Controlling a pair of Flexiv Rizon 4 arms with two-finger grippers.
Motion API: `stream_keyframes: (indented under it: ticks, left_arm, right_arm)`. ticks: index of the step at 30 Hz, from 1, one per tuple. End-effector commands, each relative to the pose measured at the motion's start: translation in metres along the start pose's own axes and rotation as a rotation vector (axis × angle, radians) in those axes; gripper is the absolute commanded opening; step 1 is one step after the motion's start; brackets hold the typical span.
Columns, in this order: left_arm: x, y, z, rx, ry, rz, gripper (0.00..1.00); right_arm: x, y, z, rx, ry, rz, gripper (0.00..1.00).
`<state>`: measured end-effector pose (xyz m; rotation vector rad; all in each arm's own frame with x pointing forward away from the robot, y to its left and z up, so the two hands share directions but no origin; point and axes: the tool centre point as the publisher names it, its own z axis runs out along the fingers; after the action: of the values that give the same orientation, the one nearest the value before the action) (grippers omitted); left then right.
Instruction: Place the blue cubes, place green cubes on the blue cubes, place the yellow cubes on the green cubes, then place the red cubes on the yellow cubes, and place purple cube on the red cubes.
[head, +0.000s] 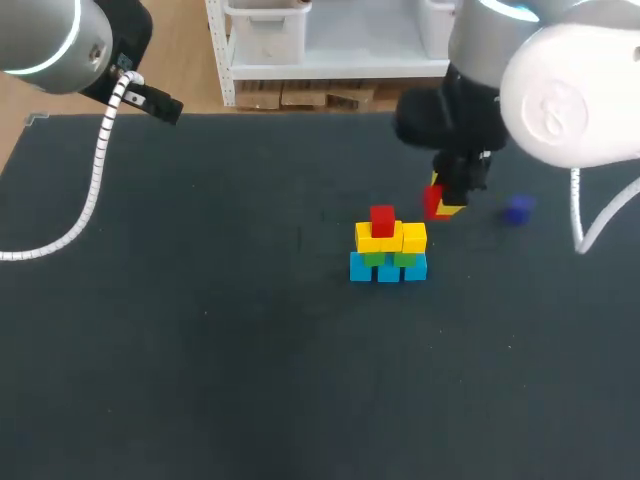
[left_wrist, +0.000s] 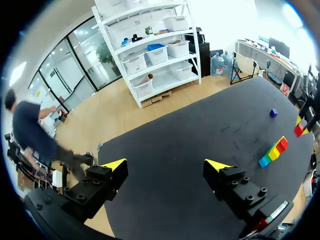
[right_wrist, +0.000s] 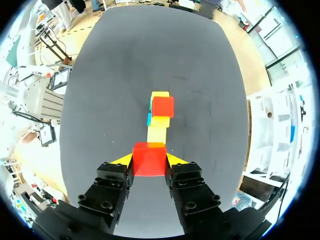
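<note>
A small pyramid of cubes (head: 388, 248) stands mid-table: blue cubes (head: 388, 270) at the bottom, green cubes (head: 375, 258) on them, yellow cubes (head: 413, 237) above, and one red cube (head: 382, 218) on top at the left. My right gripper (head: 440, 200) hangs just right of and above the pile, shut on a second red cube (right_wrist: 149, 162). In the right wrist view the pile (right_wrist: 159, 117) lies ahead of the right gripper (right_wrist: 149, 158). A purple cube (head: 517, 210) lies alone to the right. My left gripper (left_wrist: 166, 165) stands open and empty, far back at the left.
The dark table (head: 200, 350) stretches wide to the left and front of the pile. My left arm's white cable (head: 95, 180) hangs over the table's far left part. A white cable (head: 590, 225) of the right arm hangs near the purple cube.
</note>
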<state>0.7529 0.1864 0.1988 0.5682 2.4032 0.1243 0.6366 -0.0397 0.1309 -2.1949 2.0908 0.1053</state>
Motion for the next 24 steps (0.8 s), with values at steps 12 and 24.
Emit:
stream_keyframes:
  ticks: [12,24]
  left_arm:
    - [0.000,0.001,0.000,0.004,-0.001,0.001,1.00]
    - [0.000,0.001,0.000,0.004,-0.001,0.001,1.00]
  right_arm:
    - [-0.013,-0.005,0.019,-0.025,0.045,-0.017,0.00]
    - [-0.018,0.002,0.031,-0.039,0.061,-0.016,0.00]
